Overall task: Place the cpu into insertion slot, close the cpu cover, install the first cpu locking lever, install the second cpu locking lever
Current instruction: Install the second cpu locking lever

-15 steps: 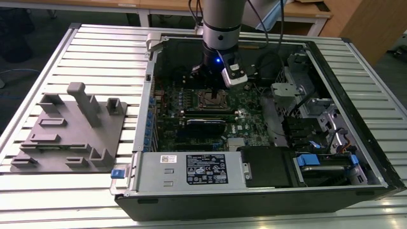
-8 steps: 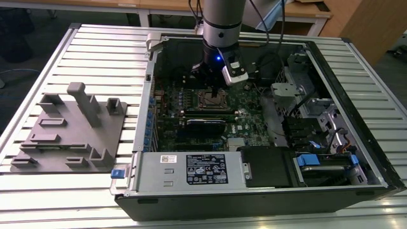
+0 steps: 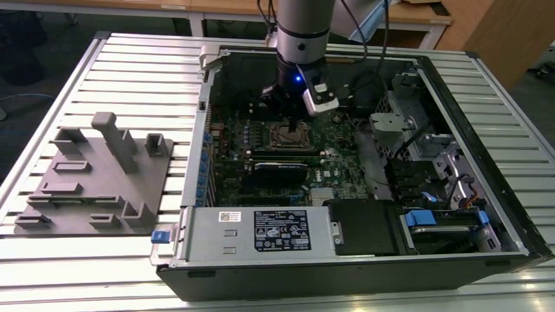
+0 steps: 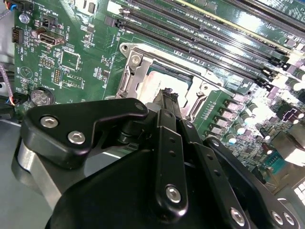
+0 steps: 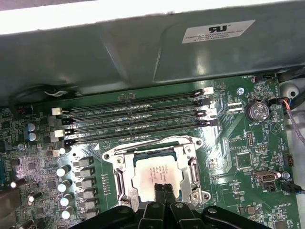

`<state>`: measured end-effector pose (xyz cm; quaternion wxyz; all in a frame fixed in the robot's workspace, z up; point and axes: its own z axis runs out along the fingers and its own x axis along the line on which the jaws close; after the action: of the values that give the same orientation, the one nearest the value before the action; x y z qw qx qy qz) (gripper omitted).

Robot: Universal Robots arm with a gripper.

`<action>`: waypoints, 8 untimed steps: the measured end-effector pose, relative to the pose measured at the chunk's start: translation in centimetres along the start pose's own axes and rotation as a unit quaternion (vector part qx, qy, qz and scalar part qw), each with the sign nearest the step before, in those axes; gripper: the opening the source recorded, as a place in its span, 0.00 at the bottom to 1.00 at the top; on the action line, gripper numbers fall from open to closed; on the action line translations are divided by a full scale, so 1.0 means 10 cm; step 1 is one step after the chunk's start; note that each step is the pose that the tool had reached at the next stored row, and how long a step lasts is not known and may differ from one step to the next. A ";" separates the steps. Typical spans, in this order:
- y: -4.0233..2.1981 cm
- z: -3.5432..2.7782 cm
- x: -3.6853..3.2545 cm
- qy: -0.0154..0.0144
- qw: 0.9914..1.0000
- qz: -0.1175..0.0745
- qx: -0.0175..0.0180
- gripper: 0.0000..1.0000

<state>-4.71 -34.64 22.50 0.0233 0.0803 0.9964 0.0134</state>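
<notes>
Cpu (image 5: 159, 175) seated in insertion slot (image 5: 125, 187), cpu cover (image 5: 153, 147) down around it. Gripper (image 5: 162, 187) fingers pressed together, empty (hovering over chip); levers' state unclear.

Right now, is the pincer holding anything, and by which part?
Nothing visibly held: the black pincer has its tips together over the silver-grey square cpu, which lies in the metal-rimmed insertion slot.

Little legible print (labels mostly blurred)

In the exterior view, the slot (image 3: 289, 135) sits mid-board in the case (image 3: 485, 130); a card (image 3: 280, 170) at its 6 o'clock, a fixture (image 3: 95, 182) at 9 o'clock.
</notes>
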 end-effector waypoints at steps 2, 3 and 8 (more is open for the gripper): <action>0.000 -0.009 0.000 0.000 1.000 0.000 0.000 0.11; 0.001 -0.013 -0.001 0.000 1.000 0.000 0.000 0.11; 0.002 -0.042 -0.002 0.000 1.000 0.000 0.000 0.11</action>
<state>-4.71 -34.64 22.92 0.0233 0.0803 0.9964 0.0134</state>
